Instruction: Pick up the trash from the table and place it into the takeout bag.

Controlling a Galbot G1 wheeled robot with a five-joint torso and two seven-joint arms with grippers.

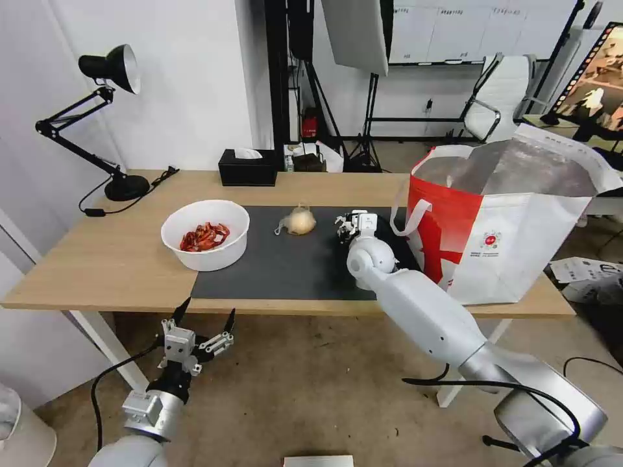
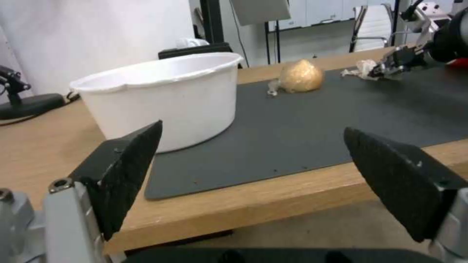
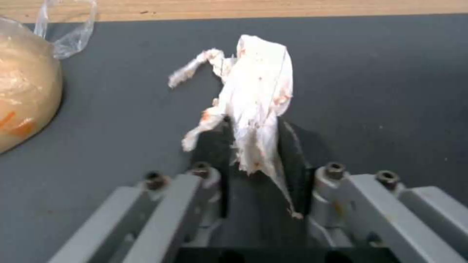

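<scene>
tissue (image 3: 256,106) | pinched by right gripper (image 3: 253,146) | over mat (image 3: 365,73)

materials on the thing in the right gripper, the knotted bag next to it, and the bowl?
Crumpled tissue pinched in the right gripper: thin white paper, torn fibrous edges, orange stains. Knotted bag: clear plastic film, glossy, wrinkled, over a yellowish lump. Bowl: smooth matte white, probably plastic or foam; hard to tell.

The right arm reaches forward, its right gripper (image 3: 253,142) pinched closed; the left gripper (image 1: 206,318) hangs low, pointing up and forward, jaws spread wide
</scene>
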